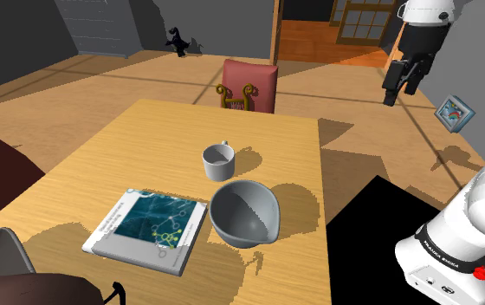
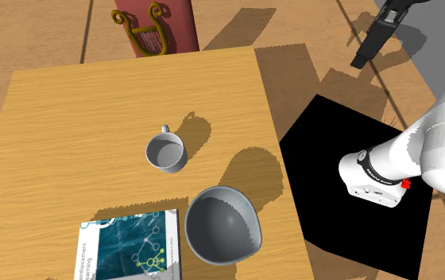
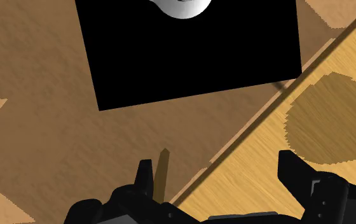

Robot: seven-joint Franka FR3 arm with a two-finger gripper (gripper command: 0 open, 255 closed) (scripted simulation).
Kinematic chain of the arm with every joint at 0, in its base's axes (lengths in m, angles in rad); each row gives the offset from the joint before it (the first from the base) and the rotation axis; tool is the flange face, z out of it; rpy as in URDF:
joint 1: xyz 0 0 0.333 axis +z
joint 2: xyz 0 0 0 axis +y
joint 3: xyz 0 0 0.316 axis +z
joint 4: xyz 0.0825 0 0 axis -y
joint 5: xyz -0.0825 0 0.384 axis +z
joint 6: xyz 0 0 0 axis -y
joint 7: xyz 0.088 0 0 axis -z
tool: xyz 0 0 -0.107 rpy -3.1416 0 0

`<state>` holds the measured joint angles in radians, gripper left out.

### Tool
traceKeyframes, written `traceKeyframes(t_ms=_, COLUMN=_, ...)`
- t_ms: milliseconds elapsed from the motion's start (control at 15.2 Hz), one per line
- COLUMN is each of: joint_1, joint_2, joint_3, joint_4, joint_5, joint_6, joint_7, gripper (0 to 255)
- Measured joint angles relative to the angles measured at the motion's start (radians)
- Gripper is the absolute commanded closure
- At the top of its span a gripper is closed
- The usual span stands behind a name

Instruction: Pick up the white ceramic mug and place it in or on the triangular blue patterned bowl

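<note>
— Fingers (image 3: 145,179) spread wide, nothing between them! Gripper (image 1: 401,82) hangs high, off the table (image 1: 128,147) edge.
— And the mug (image 1: 218,161)?
— Plain pale grey, upright mid-table, handle toward the red chair (image 1: 251,85), just beside the grey bowl (image 1: 244,213).

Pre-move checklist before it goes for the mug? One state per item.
1. Hand open, nothing between the fingers: ok.
2. Mug upright on the table, opening up: ok.
3. Room around the mug for the fingers: ok. It stands apart from the grey bowl and the book.
4. Bowl upright and empty, ready to receive: ok.
5. Hand lined up over the mug: not ok. It hangs high, off beyond the table's edge.
6. Which way the fingers sit against the mug's handle: cannot tell.
</note>
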<state>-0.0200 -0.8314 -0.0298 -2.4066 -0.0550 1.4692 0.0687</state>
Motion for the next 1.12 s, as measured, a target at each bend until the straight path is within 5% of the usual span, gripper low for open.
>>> traceKeyframes(t_ms=396, joint_1=0.025, joint_2=0.08, joint_3=0.07, joint_4=-0.001, joint_5=0.056, joint_6=0.079, joint_7=0.083, gripper=0)
traceKeyframes(t_ms=1122, joint_1=0.073, joint_2=0.406, joint_3=0.244, joint_4=0.113, joint_5=0.14, joint_6=0.296, joint_7=0.296, gripper=0)
